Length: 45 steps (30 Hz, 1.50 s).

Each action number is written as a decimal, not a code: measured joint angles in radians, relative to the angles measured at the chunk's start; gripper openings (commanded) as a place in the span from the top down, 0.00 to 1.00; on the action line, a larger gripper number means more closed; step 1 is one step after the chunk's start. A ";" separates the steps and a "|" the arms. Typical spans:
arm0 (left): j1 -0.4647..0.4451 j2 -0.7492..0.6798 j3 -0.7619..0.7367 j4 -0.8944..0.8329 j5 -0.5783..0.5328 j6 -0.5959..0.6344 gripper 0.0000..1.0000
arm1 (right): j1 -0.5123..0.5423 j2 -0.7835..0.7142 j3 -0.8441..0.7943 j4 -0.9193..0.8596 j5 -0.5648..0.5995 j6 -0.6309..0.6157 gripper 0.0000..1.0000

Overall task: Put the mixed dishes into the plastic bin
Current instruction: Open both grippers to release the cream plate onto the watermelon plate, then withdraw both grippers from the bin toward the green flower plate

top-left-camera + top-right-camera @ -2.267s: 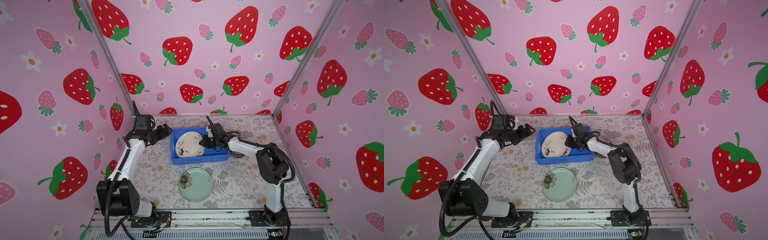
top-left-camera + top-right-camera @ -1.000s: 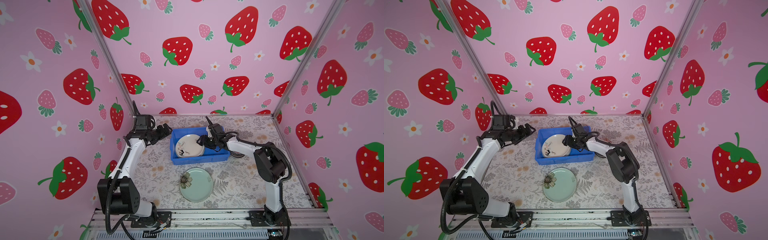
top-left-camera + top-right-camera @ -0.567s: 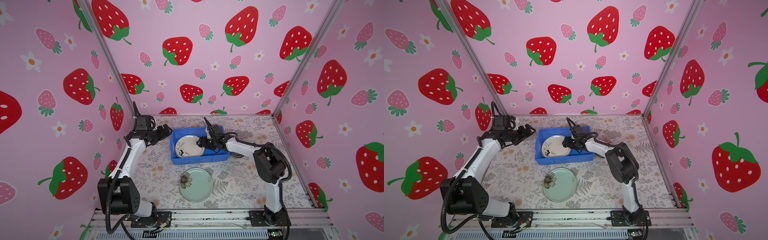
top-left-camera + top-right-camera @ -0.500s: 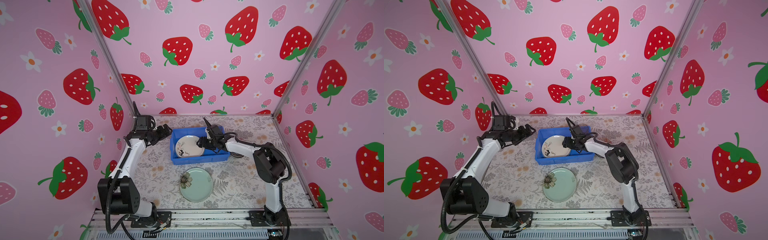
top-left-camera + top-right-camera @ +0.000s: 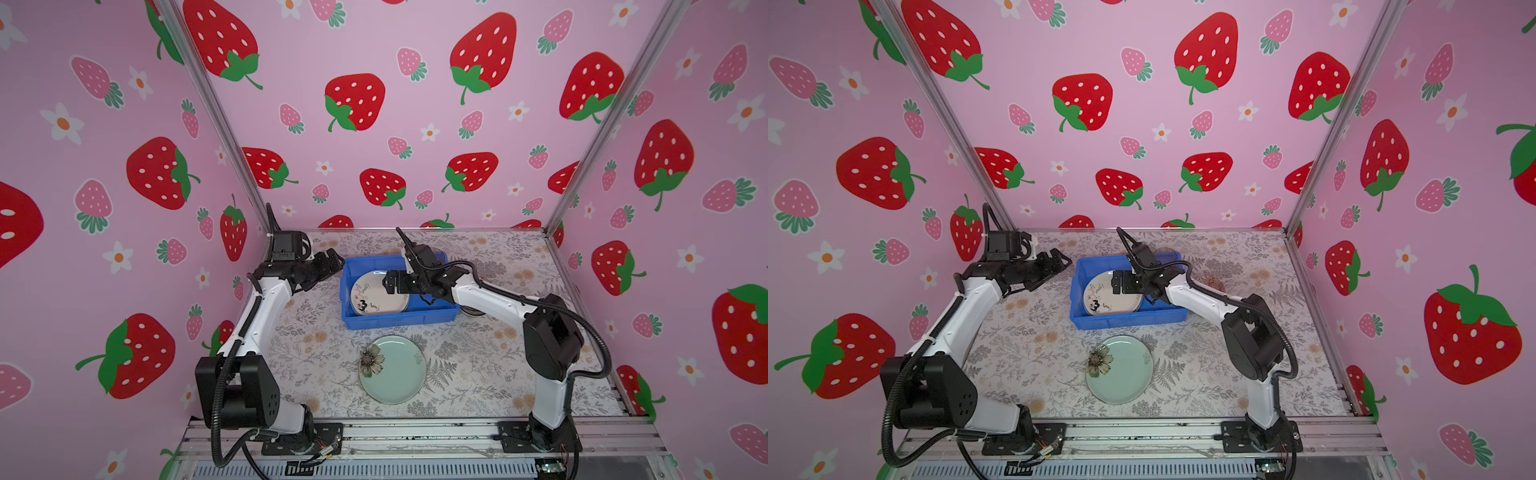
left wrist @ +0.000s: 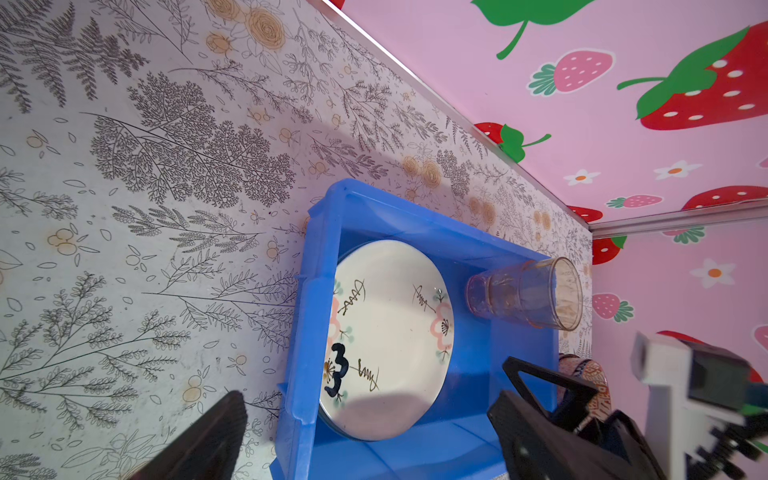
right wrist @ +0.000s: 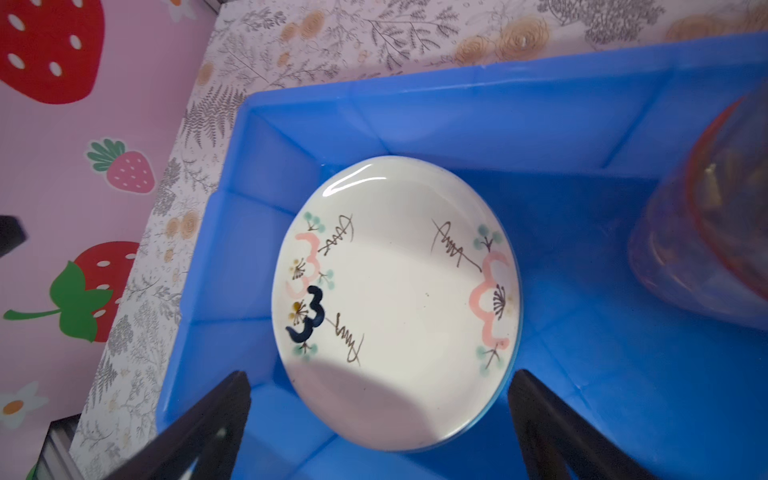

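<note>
Pincers of the left gripper (image 5: pixel 334 262) and the right gripper (image 7: pixel 378 382) are held wide apart, empty. Nearest, a pale green round flower plate (image 5: pixel 392 370) is left on the table (image 5: pixel 478 374). Farther back, a white painted plate (image 5: pixel 376 293) and a clear glass tumbler (image 6: pixel 525 293) are laid in the bright blue plastic bin (image 5: pixel 395 321). A small patterned bowl (image 6: pixel 586 376) is left outside it.

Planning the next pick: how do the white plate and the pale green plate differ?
The white plate sits inside the blue bin, lying flat; the pale green plate lies flat on the table, outside. The white plate has pink blossoms and dark strokes; the pale green plate has one dark flower. Both are round, shallow.
</note>
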 measured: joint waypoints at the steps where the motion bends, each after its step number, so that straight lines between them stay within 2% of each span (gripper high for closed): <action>1: 0.000 0.000 0.000 0.000 0.000 -0.003 0.04 | 0.006 -0.024 0.000 -0.008 0.007 -0.010 0.01; 4: 0.000 -0.011 -0.015 0.004 0.013 -0.027 0.04 | 0.021 -0.108 -0.020 -0.020 0.023 -0.031 0.01; 10: 0.000 -0.104 -0.066 -0.058 0.046 -0.051 0.01 | 0.019 -0.340 -0.199 -0.053 0.044 -0.070 0.01; 16: 0.000 -0.293 -0.138 -0.169 0.051 -0.047 0.01 | 0.018 -0.509 -0.380 -0.076 0.020 -0.087 0.01; 22: -0.024 -0.470 -0.303 -0.254 0.062 -0.087 0.01 | 0.018 -0.639 -0.546 -0.077 -0.050 -0.084 0.00; 25: -0.080 -0.547 -0.410 -0.257 0.066 -0.145 0.01 | 0.018 -0.696 -0.645 -0.047 -0.100 -0.050 0.02; 29: -0.199 -0.646 -0.556 -0.225 0.064 -0.245 0.01 | 0.018 -0.763 -0.820 0.062 -0.189 0.045 0.05; 33: -0.298 -0.691 -0.683 -0.169 0.057 -0.338 0.01 | 0.018 -0.779 -0.939 0.127 -0.248 0.124 0.07; 38: -0.406 -0.654 -0.760 -0.098 0.015 -0.407 0.01 | 0.018 -0.781 -1.002 0.205 -0.297 0.185 0.10; 45: -0.478 -0.530 -0.768 0.005 -0.013 -0.432 0.01 | 0.022 -0.693 -1.040 0.335 -0.351 0.232 0.12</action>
